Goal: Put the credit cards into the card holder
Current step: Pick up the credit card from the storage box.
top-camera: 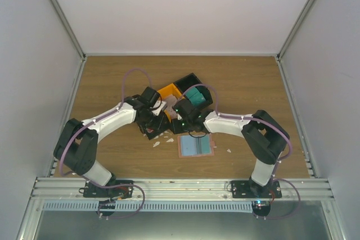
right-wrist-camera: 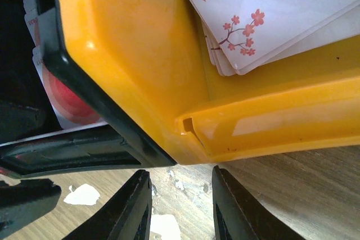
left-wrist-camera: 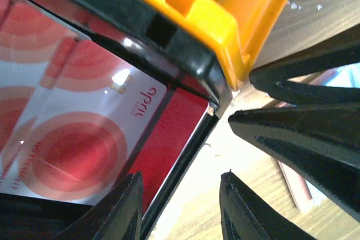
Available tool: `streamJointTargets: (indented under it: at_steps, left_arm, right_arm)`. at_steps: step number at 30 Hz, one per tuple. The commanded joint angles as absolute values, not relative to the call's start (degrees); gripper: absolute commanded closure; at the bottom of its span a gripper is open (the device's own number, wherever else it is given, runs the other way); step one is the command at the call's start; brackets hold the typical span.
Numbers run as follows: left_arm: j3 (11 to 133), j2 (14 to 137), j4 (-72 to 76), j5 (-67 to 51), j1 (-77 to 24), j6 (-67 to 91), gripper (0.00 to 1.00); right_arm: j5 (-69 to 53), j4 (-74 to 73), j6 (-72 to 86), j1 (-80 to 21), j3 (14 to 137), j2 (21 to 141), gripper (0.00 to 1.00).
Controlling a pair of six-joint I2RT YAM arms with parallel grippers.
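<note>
While both arms are crowding the same corner of the bins, the left gripper (left-wrist-camera: 180, 209) is hanging with its fingers spread and nothing between them. It is sitting just off the near rim of the left black bin (left-wrist-camera: 188, 63), where the red-blob cards (left-wrist-camera: 84, 139) are lying stacked. One finger is sitting over the rim, not over the cards, so a straight descent is likely to jam on plastic or shove the bin. The cards are also lying flat and tight together, so a pinch is risking two at once, or none.

The orange bin (right-wrist-camera: 140, 54) is touching that black bin and is holding the pale blossom-marked cards (right-wrist-camera: 292, 9). The right gripper (right-wrist-camera: 177, 209), also spread and empty, is hovering outside the orange bin's near wall. Seen from the left wrist, its fingers are pointing straight at the left gripper, very near, so the two are risking a collision if both are closing in together.

Further right, the teal cards (top-camera: 196, 95) are resting in the far black bin (top-camera: 185, 78). The card holder (top-camera: 196, 145) is lying open on the table (top-camera: 112, 82), near the right arm, with no card visibly in it. White scraps (top-camera: 156, 143) are lying beside it, and a dragged bin or elbow is likely to push them, or the holder itself, out of place.
</note>
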State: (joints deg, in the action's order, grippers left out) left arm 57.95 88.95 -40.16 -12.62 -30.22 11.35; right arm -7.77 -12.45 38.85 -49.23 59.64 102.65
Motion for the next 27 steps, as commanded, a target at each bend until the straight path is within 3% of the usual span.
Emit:
streamJointTargets:
  at_steps: [1, 18, 27]
  left_arm:
    - [56.2, 86.6, -40.1, -16.0, -30.7, 12.5, 0.59]
    - [56.3, 90.4, -38.5, -9.8, -31.0, 9.9, 0.55]
    - [57.8, 88.5, -39.2, -10.8, -31.4, 8.8, 0.74]
  right_arm:
    - [-6.9, -12.9, 38.9, -49.5, 58.6, 99.8, 0.68]
    - [-5.7, -12.5, 39.2, -48.2, 55.4, 96.1, 0.68]
    - [-5.1, -12.2, 39.5, -47.5, 53.9, 93.9, 0.68]
